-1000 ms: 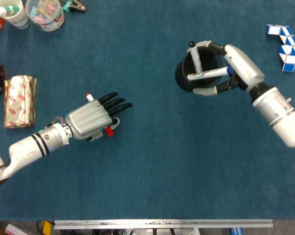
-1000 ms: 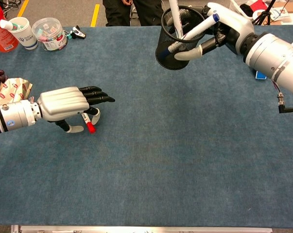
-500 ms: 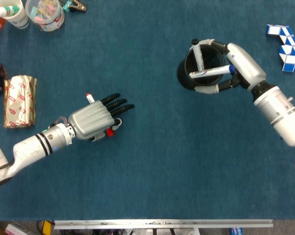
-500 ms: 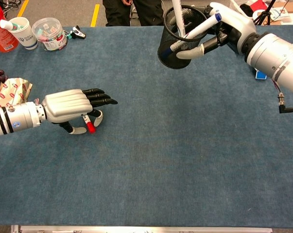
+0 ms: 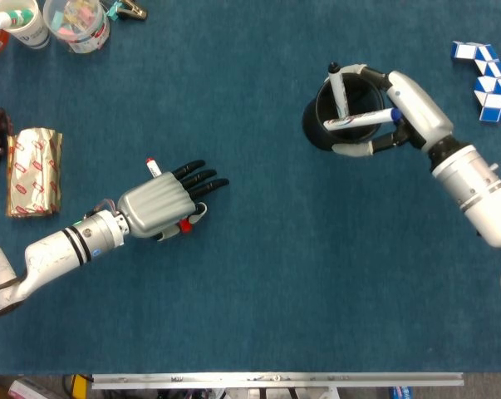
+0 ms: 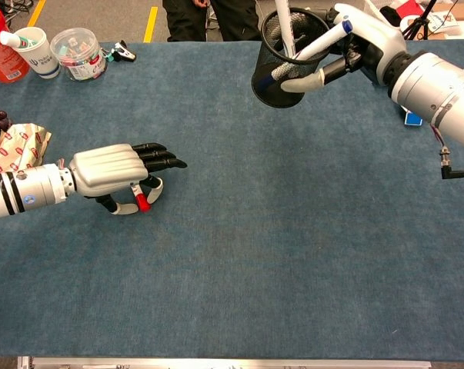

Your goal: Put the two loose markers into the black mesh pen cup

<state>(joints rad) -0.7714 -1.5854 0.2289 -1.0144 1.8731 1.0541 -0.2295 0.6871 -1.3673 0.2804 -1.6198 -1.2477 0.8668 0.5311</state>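
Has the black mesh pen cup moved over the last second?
Yes. The black mesh pen cup, held by the right hand, has shifted slightly toward the blue-and-white puzzle toy at the table's far right edge.

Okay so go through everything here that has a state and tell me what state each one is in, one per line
black mesh pen cup: tilted, gripped by the right hand, two markers inside
blue-capped marker: resting in the cup, leaning on its rim
red-capped marker: held under the left hand
left hand: holds the red-capped marker, fingers extended
right hand: grips the cup
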